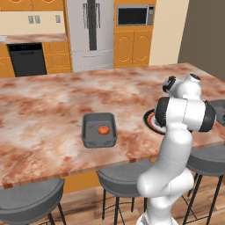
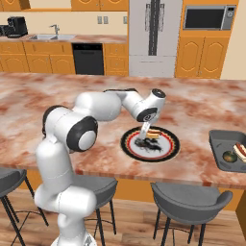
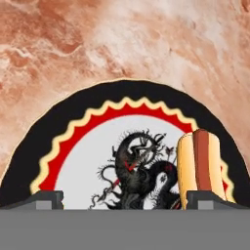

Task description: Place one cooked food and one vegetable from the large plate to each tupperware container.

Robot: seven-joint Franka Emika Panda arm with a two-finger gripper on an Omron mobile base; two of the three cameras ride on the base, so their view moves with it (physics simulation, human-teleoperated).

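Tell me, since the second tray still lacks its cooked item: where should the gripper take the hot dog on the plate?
Grip the hot dog across its middle, coming from above. It lies flat on the large plate, long and narrow, so the fingers should probably close on its bun sides.

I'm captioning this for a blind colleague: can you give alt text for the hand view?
A hot dog lies on the right of the large plate, black-rimmed with a red ring and a dark dragon drawing on its white centre. The end effector hangs just above, fingertips apart at the bottom edge, with marbled reddish counter beyond.
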